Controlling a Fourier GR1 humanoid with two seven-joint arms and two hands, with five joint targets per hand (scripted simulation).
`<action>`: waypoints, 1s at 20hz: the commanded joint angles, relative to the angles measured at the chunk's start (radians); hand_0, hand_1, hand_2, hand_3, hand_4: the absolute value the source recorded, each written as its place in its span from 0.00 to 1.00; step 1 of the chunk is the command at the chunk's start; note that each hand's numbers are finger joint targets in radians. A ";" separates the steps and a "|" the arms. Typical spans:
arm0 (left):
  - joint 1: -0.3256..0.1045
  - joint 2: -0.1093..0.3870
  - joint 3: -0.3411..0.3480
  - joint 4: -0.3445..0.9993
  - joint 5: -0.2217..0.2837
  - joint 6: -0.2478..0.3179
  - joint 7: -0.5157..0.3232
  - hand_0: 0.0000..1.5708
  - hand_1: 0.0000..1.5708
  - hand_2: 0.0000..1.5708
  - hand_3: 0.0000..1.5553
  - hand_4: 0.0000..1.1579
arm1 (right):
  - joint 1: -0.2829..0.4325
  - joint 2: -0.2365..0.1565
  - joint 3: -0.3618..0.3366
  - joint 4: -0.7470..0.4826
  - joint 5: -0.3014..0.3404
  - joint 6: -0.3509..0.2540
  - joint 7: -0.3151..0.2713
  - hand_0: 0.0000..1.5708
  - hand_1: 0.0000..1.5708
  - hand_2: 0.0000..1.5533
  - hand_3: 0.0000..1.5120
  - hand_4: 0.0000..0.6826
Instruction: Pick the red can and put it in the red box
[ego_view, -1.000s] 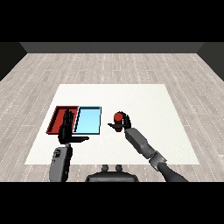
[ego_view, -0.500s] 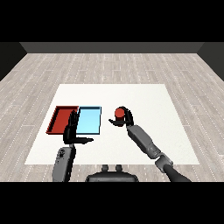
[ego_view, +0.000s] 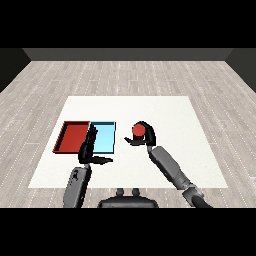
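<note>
The right hand (ego_view: 142, 137) is curled round the red can (ego_view: 138, 131), fingers arching over its far side and the thumb reaching in below it, so the can sits inside the hand's grasp; whether it rests on the table (ego_view: 165, 110) or is lifted just clear cannot be told from this view. The red tray (ego_view: 64, 137) lies well to the left of that hand, with the blue tray (ego_view: 112, 135) between them, its near edge just beside the hand's thumb side. The left hand (ego_view: 90, 149) hangs over the seam of the two trays with its fingers straight and relaxed, thumb sticking out toward the right hand, holding nothing. The main risk from here, as I judge it, is the crossing: to reach the red tray the right hand must carry the can over the blue tray and past the left hand, which stands squarely in that path, so a sweep straight across could knock the can against those fingers or the forearm below them. A low carry could also catch the can's base on a tray rim and tip it. Letting go too soon would leave the can in the blue tray, the wrong one. The grasp looks to cover mostly the can's middle and lower part, so it might tilt when raised.
</note>
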 joint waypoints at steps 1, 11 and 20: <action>0.007 -0.004 -0.040 -0.028 0.000 0.024 0.025 0.00 0.00 0.00 0.00 0.00 | 0.056 0.040 -0.006 -0.114 0.092 -0.036 0.065 0.92 0.92 0.92 0.92 0.96; -0.123 -0.004 -0.240 0.124 0.063 0.189 0.075 0.00 0.00 0.00 0.00 0.00 | 0.134 0.136 -0.024 -0.141 0.183 -0.026 0.065 0.93 0.93 0.93 0.92 0.95; -0.195 -0.004 -0.272 0.361 0.152 0.200 -0.047 0.00 0.00 0.00 0.00 0.00 | 0.087 0.144 -0.004 -0.127 0.152 -0.046 0.062 0.93 0.93 0.93 0.91 0.93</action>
